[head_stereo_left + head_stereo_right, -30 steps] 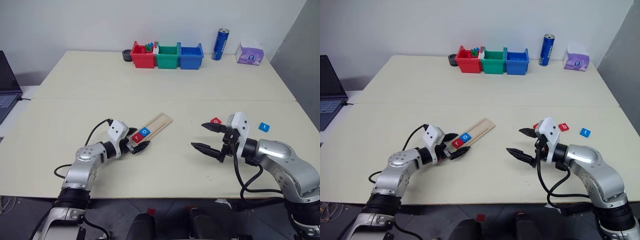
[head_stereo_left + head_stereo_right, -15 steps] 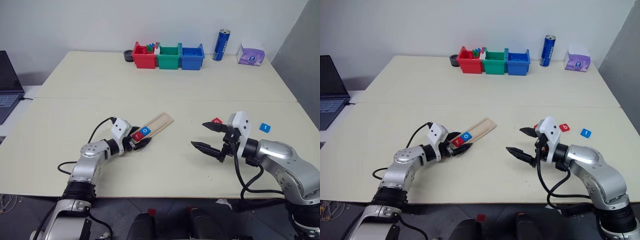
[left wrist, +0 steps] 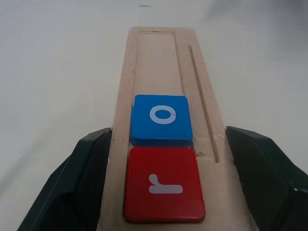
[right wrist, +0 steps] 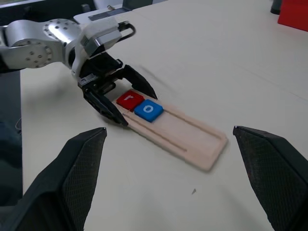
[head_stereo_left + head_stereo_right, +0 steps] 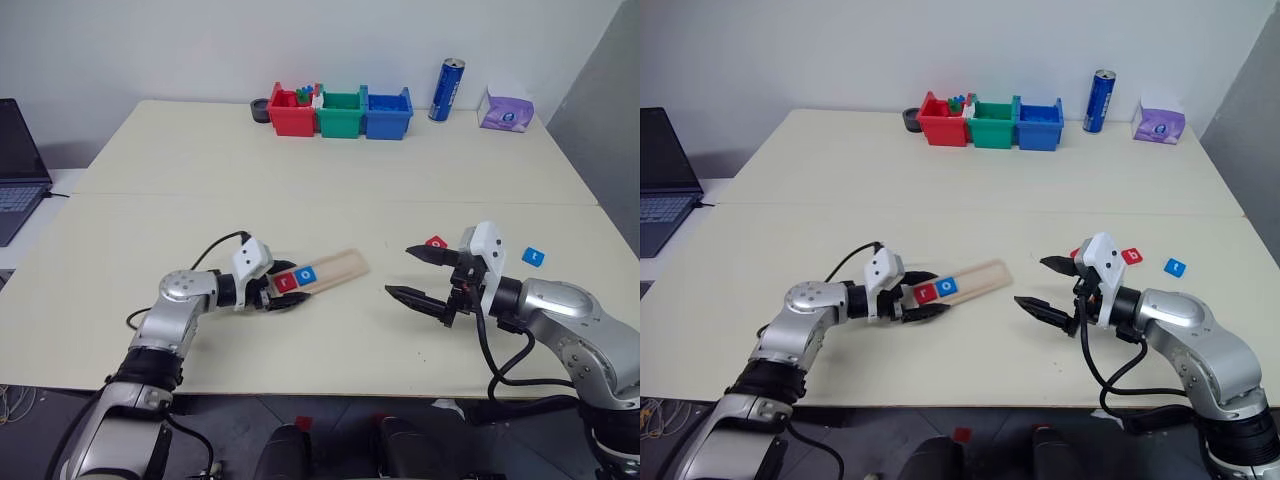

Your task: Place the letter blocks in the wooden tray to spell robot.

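Note:
The wooden tray (image 5: 345, 265) lies on the table left of centre, almost crosswise. A red "r" block (image 5: 286, 281) and a blue "o" block (image 5: 307, 273) sit side by side in its groove at the left end. My left gripper (image 5: 940, 291) is shut on that end, with a finger (image 3: 91, 159) pressed against each long edge. My right gripper (image 5: 398, 270) hovers open and empty to the right of the tray. Behind it on the table lie a red block (image 5: 434, 242), a red "b" block (image 5: 1130, 256) and a blue "t" block (image 5: 533, 257).
Red (image 5: 291, 110), green (image 5: 340, 110) and blue (image 5: 388, 110) bins stand in a row at the table's far edge. A blue can (image 5: 443, 88) and a purple tissue pack (image 5: 505, 108) are to their right. A laptop (image 5: 15, 165) sits off the left side.
My left gripper has turned and carried the tray round with it. The tray's far end has swung right and nearer, from a diagonal to almost crosswise. The right gripper has stayed put.

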`<state>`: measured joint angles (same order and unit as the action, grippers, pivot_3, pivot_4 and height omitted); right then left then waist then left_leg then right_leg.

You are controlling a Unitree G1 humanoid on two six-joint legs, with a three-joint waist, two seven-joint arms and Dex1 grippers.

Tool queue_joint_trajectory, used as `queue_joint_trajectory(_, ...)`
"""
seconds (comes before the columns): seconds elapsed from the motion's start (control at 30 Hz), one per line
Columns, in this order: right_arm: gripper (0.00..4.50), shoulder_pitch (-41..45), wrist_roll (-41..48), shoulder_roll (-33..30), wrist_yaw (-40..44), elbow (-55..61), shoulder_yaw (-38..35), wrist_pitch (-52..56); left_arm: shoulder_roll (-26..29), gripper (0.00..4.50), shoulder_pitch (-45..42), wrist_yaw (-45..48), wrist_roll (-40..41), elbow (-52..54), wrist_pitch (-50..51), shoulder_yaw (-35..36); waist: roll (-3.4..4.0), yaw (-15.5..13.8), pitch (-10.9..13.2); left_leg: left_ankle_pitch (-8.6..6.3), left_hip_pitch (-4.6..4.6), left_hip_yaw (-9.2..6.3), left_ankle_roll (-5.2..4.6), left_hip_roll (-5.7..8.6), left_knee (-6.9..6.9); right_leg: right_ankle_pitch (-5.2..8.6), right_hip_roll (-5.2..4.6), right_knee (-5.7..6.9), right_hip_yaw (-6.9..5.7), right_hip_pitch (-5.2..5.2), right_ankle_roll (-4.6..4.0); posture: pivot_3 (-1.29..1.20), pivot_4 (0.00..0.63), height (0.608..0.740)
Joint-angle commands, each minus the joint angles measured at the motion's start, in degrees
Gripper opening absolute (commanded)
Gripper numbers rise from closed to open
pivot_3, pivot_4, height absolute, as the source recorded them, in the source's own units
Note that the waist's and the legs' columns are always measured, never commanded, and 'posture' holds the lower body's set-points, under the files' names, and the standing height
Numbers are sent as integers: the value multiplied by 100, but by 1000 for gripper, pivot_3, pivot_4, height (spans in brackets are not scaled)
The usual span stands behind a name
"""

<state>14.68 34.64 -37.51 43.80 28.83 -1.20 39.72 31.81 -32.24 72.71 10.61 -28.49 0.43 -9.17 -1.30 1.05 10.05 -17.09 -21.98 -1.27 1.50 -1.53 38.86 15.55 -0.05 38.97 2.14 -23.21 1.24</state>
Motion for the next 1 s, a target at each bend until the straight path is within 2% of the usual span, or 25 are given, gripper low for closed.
queue_joint_trajectory(0.03,4500,109,73,-73,134,52,-146,-150,-183,3394,-595,590,-216,-826,-766,-223,-1,1,1,0,-1,0,0,-1,0,0,3,0,0,-2,0,0,150,740)
queue_joint_trajectory(0.2,4500,62,63,-86,143,79,-178,-174,-560,3394,-1278,1077,-538,-1989,-1655,-434,-3,13,1,-1,-5,1,-2,-1,1,0,9,-3,2,-4,0,0,150,740)
queue_joint_trajectory(0.47,4500,-149,138,-133,36,308,-347,-102,-829,3394,-1385,1592,-677,-2439,-2174,-496,-4,44,2,-1,-10,-3,-3,-4,1,1,10,-4,1,-7,2,0,150,740)
queue_joint_trajectory(1.0,4500,-88,119,-88,-61,279,-296,-109,-838,3394,-1223,449,-933,-2725,-2250,-398,-5,45,0,-1,0,-4,-3,-4,8,0,11,5,4,0,3,0,150,740)
